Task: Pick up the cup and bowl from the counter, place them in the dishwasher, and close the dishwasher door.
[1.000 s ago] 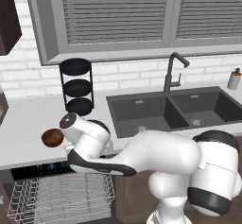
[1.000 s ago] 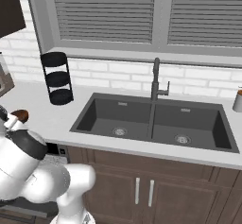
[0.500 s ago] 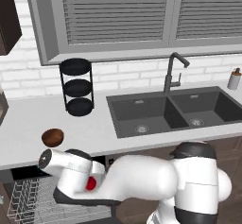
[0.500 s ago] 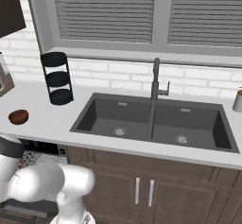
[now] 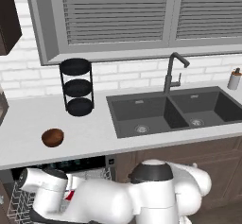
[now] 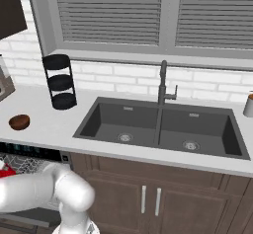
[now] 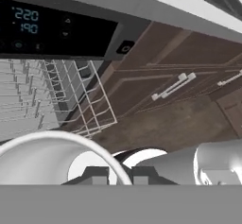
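The gripper is closed tight on the cup, holding its white rim right at the fingers, low down in front of the open dishwasher. The wire rack lies just past the cup's open mouth, so I think the cup only has to go forward and down into it, while the bowl waits up on the counter, well apart from the hand. Blue numbers on the black strip read 220 and 190
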